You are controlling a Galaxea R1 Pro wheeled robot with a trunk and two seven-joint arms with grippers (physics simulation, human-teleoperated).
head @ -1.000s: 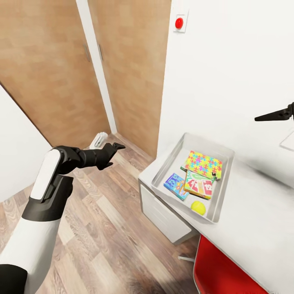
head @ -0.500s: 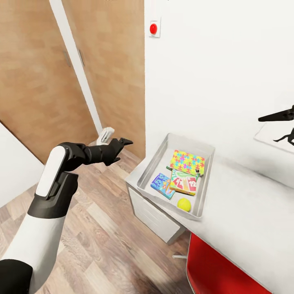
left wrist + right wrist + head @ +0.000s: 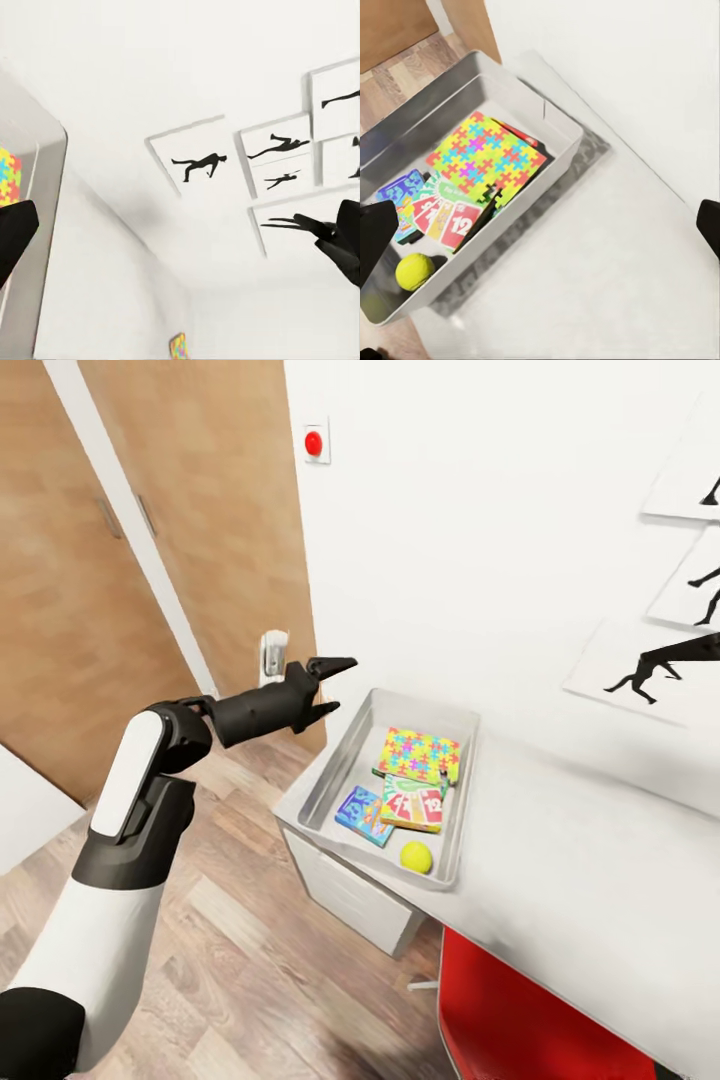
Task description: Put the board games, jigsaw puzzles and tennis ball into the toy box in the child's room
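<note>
Nearest in the head view is the left arm, a smooth white shell with matte black joints, reaching forward over the wood-plank floor (image 3: 210, 920). Its left tool (image 3: 328, 685) hangs just beside the far left corner of the toy box, black pointed fingers spread apart and empty.

The red chair (image 3: 520, 1010) tucks under the worktop (image 3: 600, 880), a smooth pale grey slab with white drawer fronts below.

At the worktop's left end sits the toy box (image 3: 335, 775), a shallow light grey bin with sloping sides and a rolled rim, its long axis running away from the robot toward the wall. Inside, nearest, lies the tennis ball (image 3: 416, 856), small, round, yellow-green. Behind it the yellow-green board game (image 3: 412, 805) lies flat beside the light blue board game (image 3: 360, 815), which lies slanted to the box's sides. Farthest in, a jigsaw puzzle (image 3: 420, 752), a thin square of interlocking bright pieces, rests over the games' far edge; in the right wrist view it (image 3: 487, 157) is roughly parallel to the box walls.

The right tool (image 3: 540, 232) hovers above the worktop, to the right of the box, dark finger tips wide apart at the picture's edges.

Beyond, black silhouette pictures (image 3: 660, 660) hang on the white wall, and a red button (image 3: 314, 443) sits beside the wooden door (image 3: 200, 510).
</note>
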